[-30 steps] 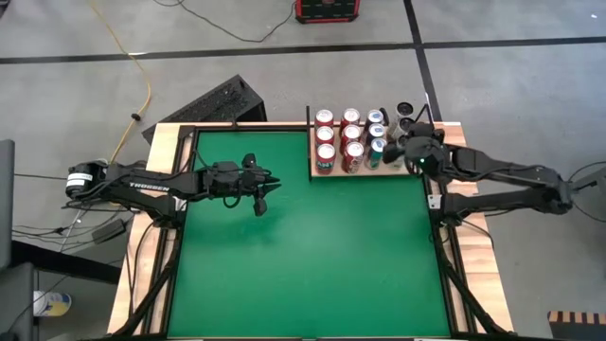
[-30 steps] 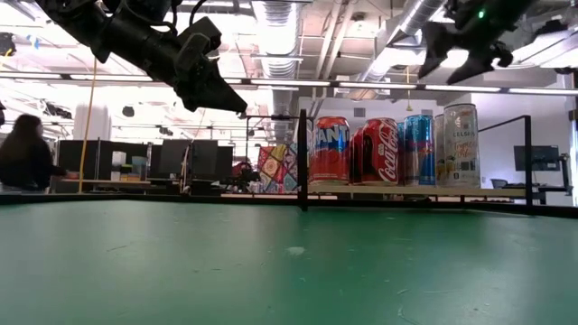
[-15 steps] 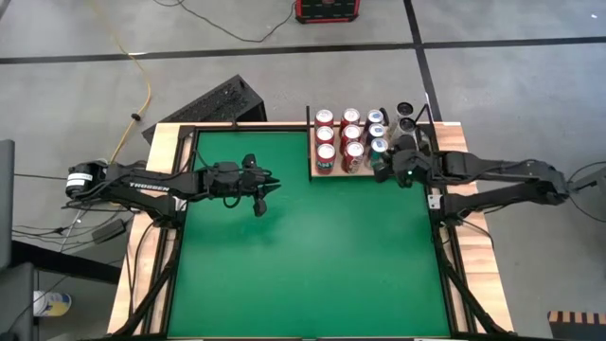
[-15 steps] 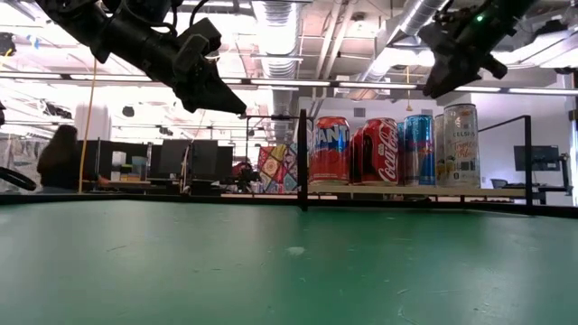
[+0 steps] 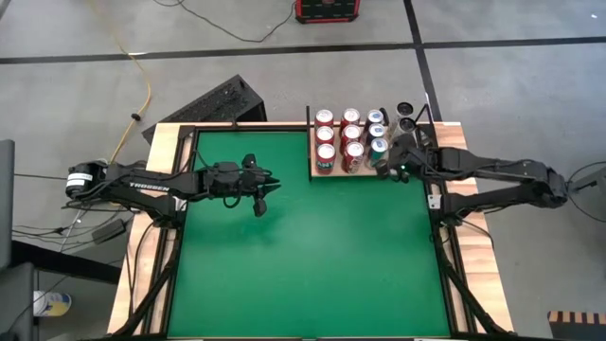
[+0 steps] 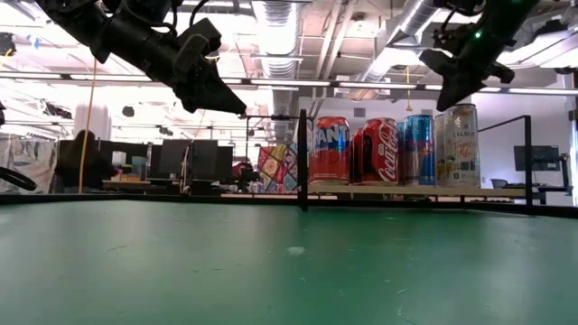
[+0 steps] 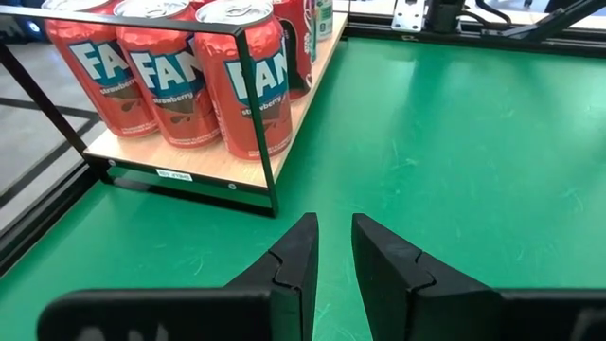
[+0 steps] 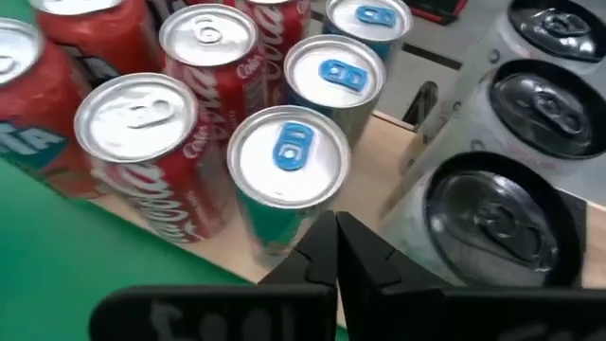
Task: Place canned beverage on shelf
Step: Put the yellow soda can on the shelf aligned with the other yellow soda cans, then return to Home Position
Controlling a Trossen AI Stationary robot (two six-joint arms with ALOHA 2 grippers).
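Cans [image 5: 351, 138] standing in rows on shelf [image 5: 334, 172], high view; right gripper [image 5: 395, 172] now off the front corner. Low view: hovering above, nothing held. Right wrist view: jaws clenched, having snapped shut empty. Left gripper [image 7: 330, 254] slightly open, idle mid-table. Placement judged complete.

Low view: shelf [image 6: 424, 190] cans overlap, the rear rows hidden behind the front ones; right arm's upper part cut off at the top edge. Right wrist view: the dark-topped cans [image 8: 502, 223] run off the frame edge, labels unreadable. High view: can labels too small to read. Left wrist view: Fanta cans [image 7: 244, 80] cropped at the top.
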